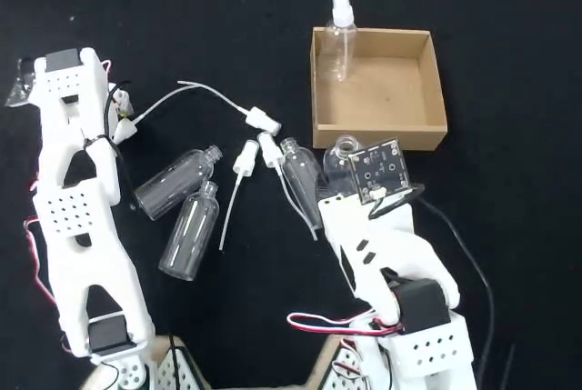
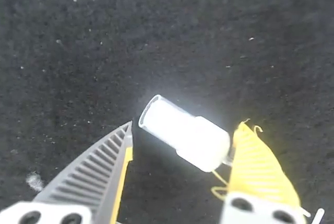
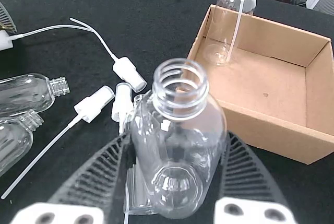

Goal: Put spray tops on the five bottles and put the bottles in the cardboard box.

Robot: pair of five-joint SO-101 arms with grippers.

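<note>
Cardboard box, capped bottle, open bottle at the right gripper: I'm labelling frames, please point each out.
cardboard box [image 1: 377,138]: high view, near wall.
capped bottle [image 1: 337,48]: high view, clear body.
open bottle [image 3: 177,140]: right wrist view, clear shoulder.

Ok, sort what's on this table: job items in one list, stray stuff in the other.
Job: cardboard box; capped bottle inside it; open bottle in right gripper; three lying bottles; three loose spray tops; spray top at left gripper.
Stray: clear plastic wrapper by the left arm.
</note>
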